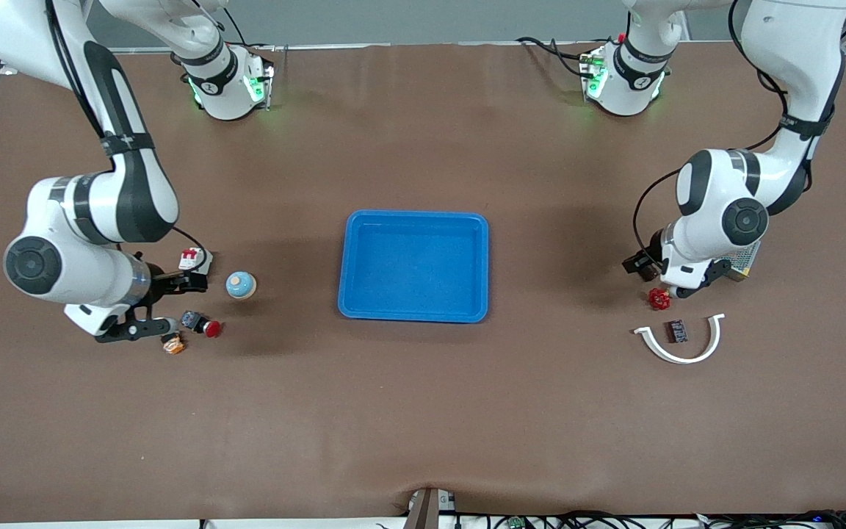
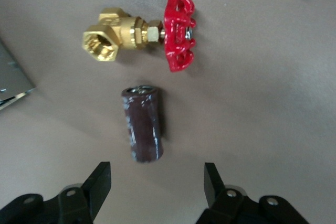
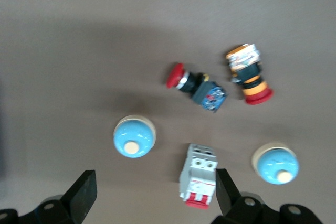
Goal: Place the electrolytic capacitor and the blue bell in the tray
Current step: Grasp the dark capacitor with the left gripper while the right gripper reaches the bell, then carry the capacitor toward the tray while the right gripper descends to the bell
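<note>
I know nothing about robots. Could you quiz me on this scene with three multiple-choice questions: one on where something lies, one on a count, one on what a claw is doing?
1. Where does the dark-brown capacitor lie?
A. In the tray
B. On the table, beside the brass valve
C. On a white bracket

2. How many blue bells lie below the open right gripper?
A. One
B. Two
C. Four

3. What is the left gripper doing?
A. Open, one finger on each side of the capacitor
B. Shut on the valve
C. Holding a bell

Answers:
1 B: the left wrist view shows it on the brown surface next to the valve.
2 B: the right wrist view shows two bells.
3 A: there are gaps on both sides of the capacitor.
</note>
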`<state>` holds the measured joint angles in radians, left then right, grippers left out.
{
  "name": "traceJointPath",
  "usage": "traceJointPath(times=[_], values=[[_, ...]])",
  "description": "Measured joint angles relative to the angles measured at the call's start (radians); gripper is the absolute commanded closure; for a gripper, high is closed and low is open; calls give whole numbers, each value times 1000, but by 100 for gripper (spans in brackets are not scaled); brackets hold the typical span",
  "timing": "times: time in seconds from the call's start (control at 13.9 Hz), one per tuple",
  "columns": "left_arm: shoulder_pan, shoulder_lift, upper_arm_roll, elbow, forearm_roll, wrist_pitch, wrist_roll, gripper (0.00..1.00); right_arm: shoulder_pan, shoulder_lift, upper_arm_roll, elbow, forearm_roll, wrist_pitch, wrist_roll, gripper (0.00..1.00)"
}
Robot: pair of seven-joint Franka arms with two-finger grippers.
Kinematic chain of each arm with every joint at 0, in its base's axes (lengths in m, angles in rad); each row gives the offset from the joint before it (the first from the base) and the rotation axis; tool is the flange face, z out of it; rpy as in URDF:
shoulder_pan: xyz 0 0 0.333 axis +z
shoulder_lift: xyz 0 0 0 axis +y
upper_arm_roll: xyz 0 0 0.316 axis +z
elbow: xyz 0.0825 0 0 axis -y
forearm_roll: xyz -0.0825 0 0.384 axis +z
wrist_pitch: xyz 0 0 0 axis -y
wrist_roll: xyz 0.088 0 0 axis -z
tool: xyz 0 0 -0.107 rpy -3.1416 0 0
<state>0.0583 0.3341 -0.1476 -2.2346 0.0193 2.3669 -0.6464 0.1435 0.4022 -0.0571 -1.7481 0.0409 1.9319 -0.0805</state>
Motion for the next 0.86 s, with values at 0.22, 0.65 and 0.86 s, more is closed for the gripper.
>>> traceJointPath(times=[0.22, 0.65, 0.86], values=[[1, 36, 6, 3, 36, 28, -2, 30, 6, 2, 4, -4, 15, -33, -3, 0], [25, 56, 8, 23, 67, 33, -2, 100, 48, -41, 27, 1, 16, -61, -78, 0], [23, 60, 8, 29, 72, 30, -2, 100, 91, -51, 39, -1, 17, -55, -89, 0]])
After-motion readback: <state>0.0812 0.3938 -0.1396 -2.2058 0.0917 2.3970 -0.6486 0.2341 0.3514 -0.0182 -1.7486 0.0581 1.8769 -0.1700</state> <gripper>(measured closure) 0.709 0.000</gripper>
